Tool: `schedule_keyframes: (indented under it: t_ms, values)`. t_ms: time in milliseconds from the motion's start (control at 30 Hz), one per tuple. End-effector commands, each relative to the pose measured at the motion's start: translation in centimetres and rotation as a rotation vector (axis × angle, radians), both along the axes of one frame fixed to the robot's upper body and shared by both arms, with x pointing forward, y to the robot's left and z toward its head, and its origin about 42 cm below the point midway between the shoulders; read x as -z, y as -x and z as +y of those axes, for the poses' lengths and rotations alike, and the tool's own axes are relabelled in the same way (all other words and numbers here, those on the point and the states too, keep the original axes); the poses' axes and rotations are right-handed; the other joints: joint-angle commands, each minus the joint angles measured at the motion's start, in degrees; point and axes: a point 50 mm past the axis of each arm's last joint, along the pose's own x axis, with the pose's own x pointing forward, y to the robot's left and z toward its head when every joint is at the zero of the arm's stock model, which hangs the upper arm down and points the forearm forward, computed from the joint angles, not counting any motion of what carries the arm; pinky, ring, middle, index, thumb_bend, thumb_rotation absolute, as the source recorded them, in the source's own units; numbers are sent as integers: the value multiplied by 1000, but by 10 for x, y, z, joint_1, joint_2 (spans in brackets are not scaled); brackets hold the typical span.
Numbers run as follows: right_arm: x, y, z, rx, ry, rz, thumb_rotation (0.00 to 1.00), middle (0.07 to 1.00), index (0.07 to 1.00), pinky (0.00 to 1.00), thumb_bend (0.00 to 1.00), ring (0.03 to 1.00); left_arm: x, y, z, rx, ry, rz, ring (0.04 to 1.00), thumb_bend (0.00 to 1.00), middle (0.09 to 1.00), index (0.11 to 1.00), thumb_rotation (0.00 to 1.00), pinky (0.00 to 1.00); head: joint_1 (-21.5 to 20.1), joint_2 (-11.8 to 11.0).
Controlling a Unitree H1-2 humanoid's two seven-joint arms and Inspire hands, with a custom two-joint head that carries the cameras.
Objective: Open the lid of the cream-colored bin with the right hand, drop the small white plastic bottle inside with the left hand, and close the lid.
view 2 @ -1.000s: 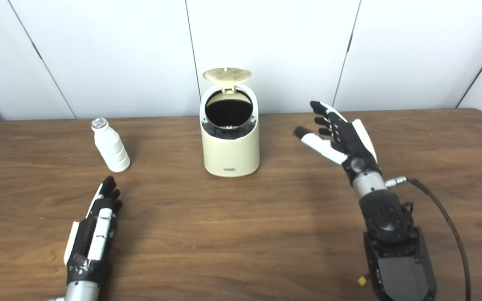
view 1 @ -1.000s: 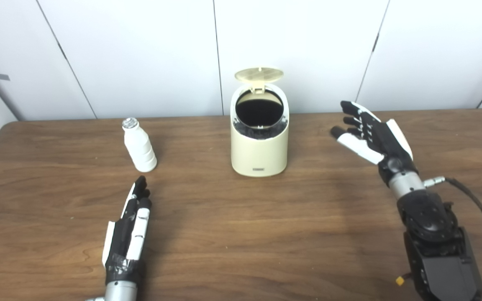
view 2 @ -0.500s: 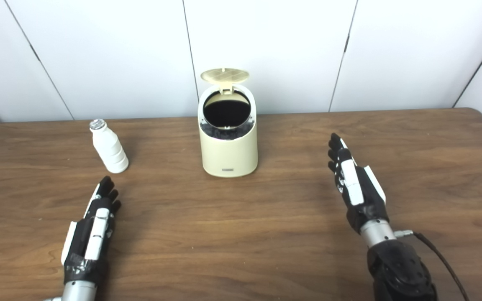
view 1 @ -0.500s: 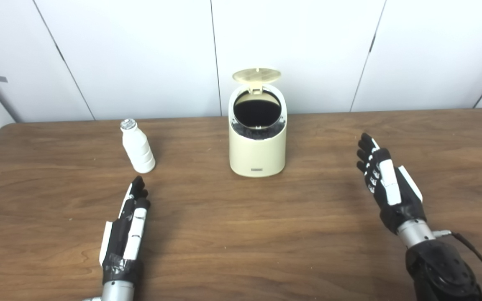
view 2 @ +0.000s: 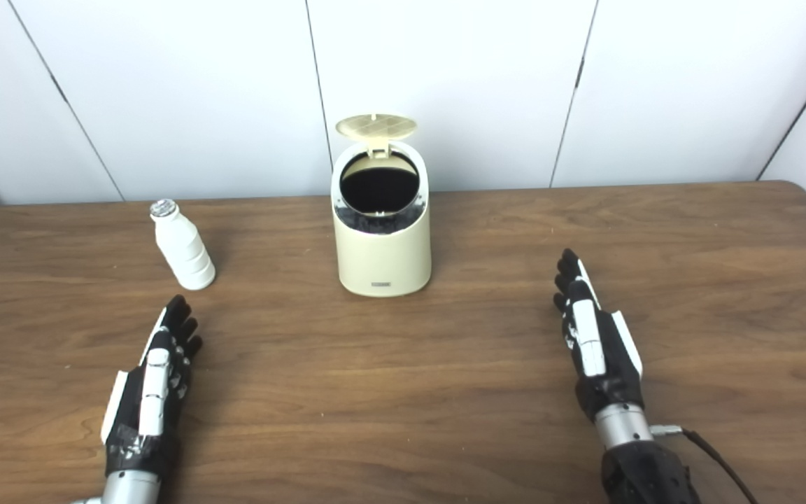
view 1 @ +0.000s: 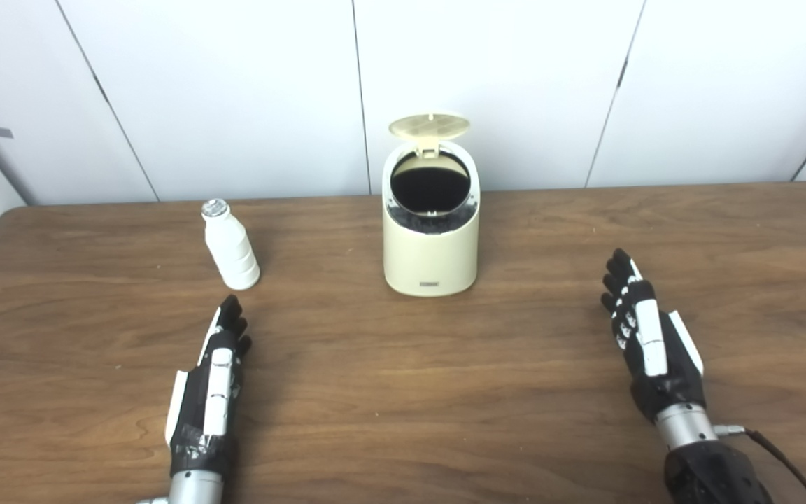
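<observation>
bottle (view 1: 231, 246) just beyond left hand (view 1: 210, 381) fingertips (view 1: 230, 306)

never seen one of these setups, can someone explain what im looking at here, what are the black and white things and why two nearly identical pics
The two pictures come from two cameras side by side on a humanoid robot's head, so they show one scene from slightly different spots. The black and white things are its hands: the left hand and right hand, both flat, open and holding nothing. On the wooden table stands a cream-colored bin with its lid flipped up, showing a dark inside. To its left stands a small white plastic bottle, upright and untouched.
</observation>
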Motion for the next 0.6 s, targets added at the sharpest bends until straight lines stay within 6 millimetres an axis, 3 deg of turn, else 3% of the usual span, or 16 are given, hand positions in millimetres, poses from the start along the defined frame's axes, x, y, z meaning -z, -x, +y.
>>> schedule_keyframes:
  t_ms: [0, 300, 567]
  values:
    - [-11, -5, -4, 5, 10, -97, 1000, 1000, 1000, 1000, 642, 1000, -1, 2, 1, 5, -11, -12, 995, 533, 998, 990, 927, 1000, 16, -5]
    - [-4, -9, -17, 13, 35, -116, 1000, 1000, 1000, 1000, 643, 1000, 2, 5, -7, 1, 7, -2, 1000, 547, 1000, 995, 896, 1000, 77, -26]
    - [-12, -4, -18, -2, 27, -115, 1000, 1000, 1000, 1000, 650, 1000, 2, 6, -13, -20, -12, 6, 985, 579, 987, 978, 840, 995, 97, -33]
